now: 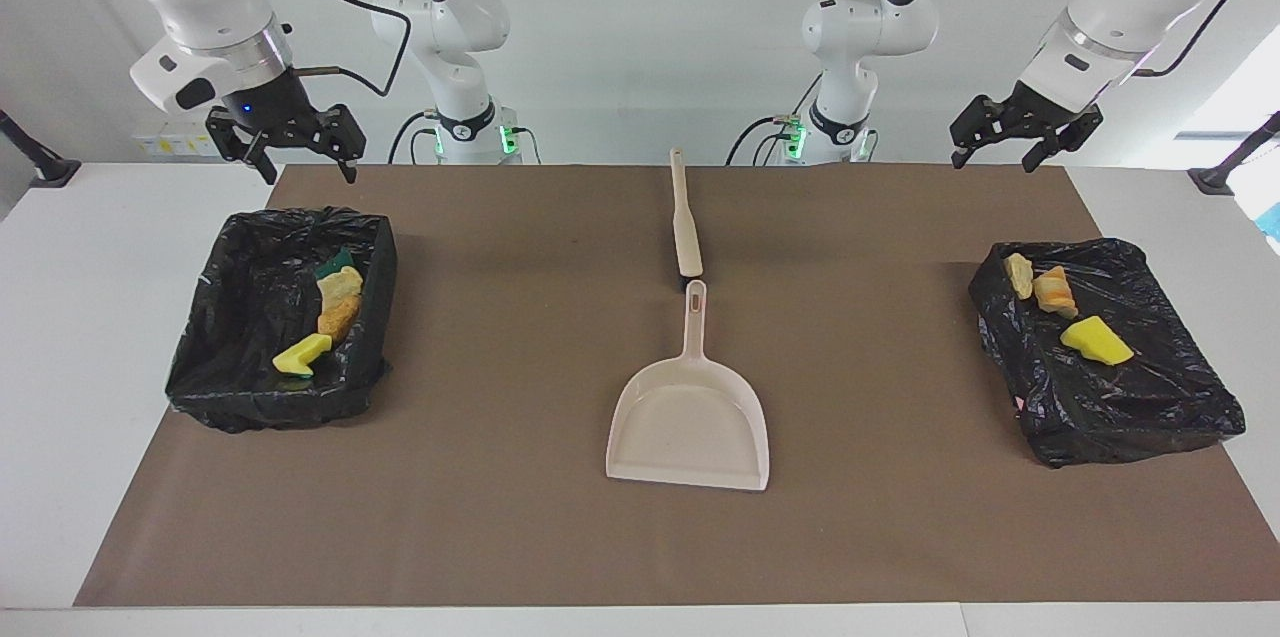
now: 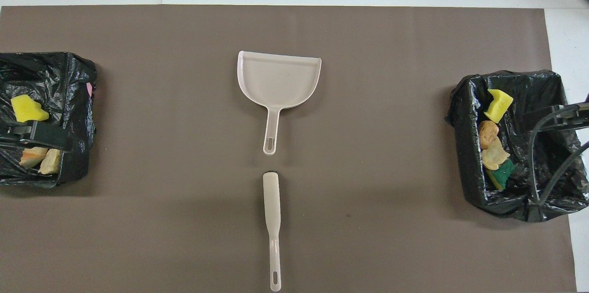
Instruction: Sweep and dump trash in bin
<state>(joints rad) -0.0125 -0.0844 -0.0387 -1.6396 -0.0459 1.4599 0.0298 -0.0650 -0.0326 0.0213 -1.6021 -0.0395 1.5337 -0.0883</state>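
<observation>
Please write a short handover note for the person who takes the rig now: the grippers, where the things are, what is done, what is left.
Left gripper: open, empty, raised over the mat's edge by the robots, near its bin.
Right gripper: open, empty, raised over the edge of its bin.
Trash: four scraps in the bin at the right arm's end, three in the bin at the left arm's end.
Dustpan lies empty mid-table; brush lies just nearer to the robots, in line with its handle.
Done: no scraps visible on the mat.
Left: seemingly nothing.

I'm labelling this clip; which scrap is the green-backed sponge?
Find the black-lined bin at the right arm's end of the brown mat. Four scraps line one wall; the green-backed sponge chunk lies nearest the robots, the only one showing dark green.
</observation>
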